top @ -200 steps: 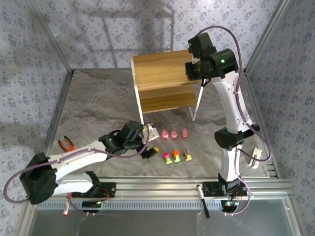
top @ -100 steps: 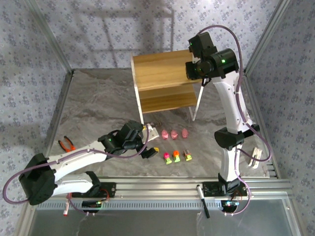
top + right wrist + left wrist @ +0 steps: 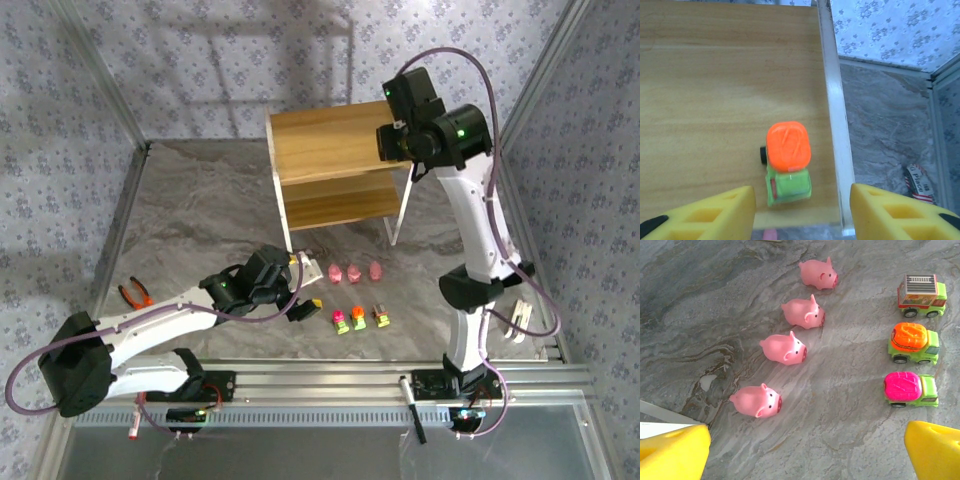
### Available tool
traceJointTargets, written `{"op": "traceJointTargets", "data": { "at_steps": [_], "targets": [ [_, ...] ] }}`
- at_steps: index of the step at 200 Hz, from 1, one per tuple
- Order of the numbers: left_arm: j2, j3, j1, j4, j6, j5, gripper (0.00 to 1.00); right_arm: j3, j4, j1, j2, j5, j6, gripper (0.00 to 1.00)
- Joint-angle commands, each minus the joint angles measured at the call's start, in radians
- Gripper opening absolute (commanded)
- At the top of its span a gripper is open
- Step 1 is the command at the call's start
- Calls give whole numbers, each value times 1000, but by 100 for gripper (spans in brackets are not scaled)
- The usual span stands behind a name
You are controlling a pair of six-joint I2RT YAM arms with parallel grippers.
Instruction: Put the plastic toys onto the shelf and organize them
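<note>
- The shelf [image 3: 335, 170] is set at the far middle of the table [image 3: 200, 200].
- One car [image 3: 788, 162] is placed on its top tier, close to the right edge.
- Four pig figures [image 3: 785, 349] are lined up on the table before the shelf.
- Three cars [image 3: 914, 343] are ranged in a row nearer the arms.
- Pliers [image 3: 135, 293] are laid far to the left.

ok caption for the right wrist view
Open right gripper over an orange-topped car on the shelf, near its edge.

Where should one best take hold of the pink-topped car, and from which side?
Probably from above, closing on the two long sides of the pink-topped car. It stands upright on its wheels, last in its row; the gap to the orange-topped car is narrow.
</note>
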Motion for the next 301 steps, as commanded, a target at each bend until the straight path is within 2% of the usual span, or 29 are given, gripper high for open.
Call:
{"op": "traceJointTargets", "data": {
  "at_steps": [1,54,101,137,149,174,210,301],
  "targets": [
    [-5,19,-7,0,21,-27,100,-140,55,77,-145,132,4,57],
    [-9,9,-5,-11,31,-33,100,-579,197,256,-436,261,92,62],
    [4,-2,-5,-15,69,-37,100,-972,276,400,-649,267,262,68],
    [6,-6,-5,-50,84,-54,100,-1253,334,506,-748,281,374,72],
    [2,-12,-4,-59,84,-54,100,-1313,327,538,-768,304,441,72],
    [-13,-22,-5,-85,73,-55,100,-1426,328,556,-809,262,536,73],
    [-47,-31,1,-122,68,-58,99,-1582,372,562,-844,170,590,73],
    [-60,-46,14,-114,39,-52,100,-1797,486,594,-870,89,689,70]
  ]
}}
